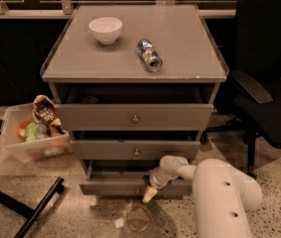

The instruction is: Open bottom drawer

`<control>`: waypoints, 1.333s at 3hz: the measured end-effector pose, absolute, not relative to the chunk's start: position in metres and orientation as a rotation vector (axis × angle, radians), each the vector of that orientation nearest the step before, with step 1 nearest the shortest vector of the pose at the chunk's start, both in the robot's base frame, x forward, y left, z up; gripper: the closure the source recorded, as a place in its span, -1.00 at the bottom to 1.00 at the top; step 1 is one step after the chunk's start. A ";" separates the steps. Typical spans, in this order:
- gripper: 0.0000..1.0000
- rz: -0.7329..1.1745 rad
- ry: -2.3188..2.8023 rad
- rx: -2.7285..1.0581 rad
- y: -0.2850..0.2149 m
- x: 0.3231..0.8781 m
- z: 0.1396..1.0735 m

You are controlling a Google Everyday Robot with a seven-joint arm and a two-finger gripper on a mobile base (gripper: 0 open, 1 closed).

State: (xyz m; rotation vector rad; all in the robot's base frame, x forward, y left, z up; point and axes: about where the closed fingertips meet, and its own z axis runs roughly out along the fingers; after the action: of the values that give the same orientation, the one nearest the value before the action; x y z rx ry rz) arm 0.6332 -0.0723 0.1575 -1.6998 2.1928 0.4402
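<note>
The bottom drawer point(110, 186) is the lowest of three grey drawers in the cabinet. It stands pulled out a little, with a dark gap above its front. Its small round knob point(137, 190) sits at the centre. My gripper point(151, 191) reaches down from the white arm point(219, 197) at the lower right and is right next to the knob, just to its right. A pale fingertip point(149, 195) points down in front of the drawer face. The middle drawer point(136, 150) and top drawer point(134, 117) are also slightly open.
A white bowl point(105, 29) and a lying can point(150, 55) are on the cabinet top. A clear bin point(33, 135) with snacks stands at the left. A black office chair point(269, 83) is at the right. A black stand leg point(28, 209) and a clear lid point(137, 219) lie on the floor.
</note>
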 end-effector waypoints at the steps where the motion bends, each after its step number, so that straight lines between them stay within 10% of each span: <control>1: -1.00 0.537 2.123 -1.733 -0.062 0.599 0.157; 2: -1.00 0.671 2.021 -1.778 -0.051 0.552 0.158; 4: -0.16 0.725 1.979 -1.791 -0.047 0.529 0.166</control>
State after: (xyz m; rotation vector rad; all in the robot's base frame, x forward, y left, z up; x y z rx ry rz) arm 0.5294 -0.0469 0.1659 -1.7908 1.9793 0.7250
